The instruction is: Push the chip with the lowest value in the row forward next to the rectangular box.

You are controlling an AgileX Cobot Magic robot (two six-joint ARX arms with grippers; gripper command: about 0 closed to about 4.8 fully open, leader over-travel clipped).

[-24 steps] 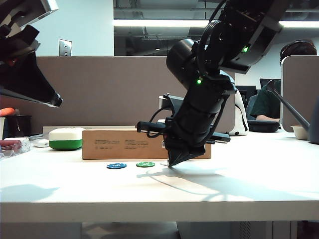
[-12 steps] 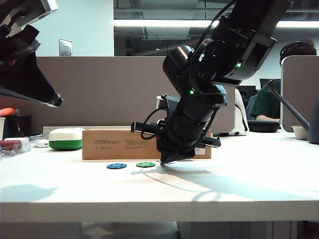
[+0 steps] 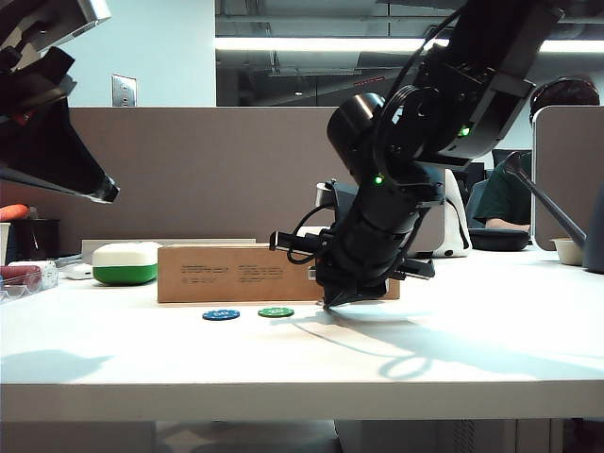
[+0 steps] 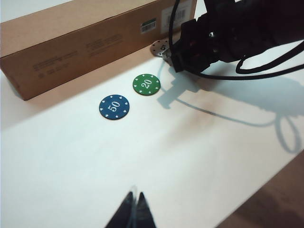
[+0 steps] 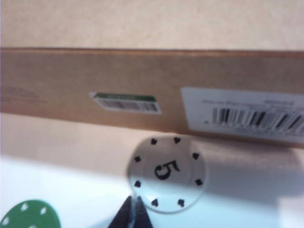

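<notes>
Now the clenched right claw [image 5: 132, 212] is nudging the white chip [image 5: 166, 173] close beside the box [image 5: 142, 90]; the left claw [image 4: 134, 211], clenched too, is hanging clear above the surface [image 4: 199, 156].

The exterior camera sits low at the table's [image 3: 472, 349] near edge, almost level with its surface, facing the long side of the rectangular box [image 3: 236, 274] from some way off. The left wrist camera looks steeply down from high above and in front of that box [image 4: 80, 42], taking in the whole row. The right wrist camera looks at the same box [image 5: 152, 85] from close by and low; both wrist views share the box's labels and the chip [image 5: 166, 173] marked 5.
</notes>
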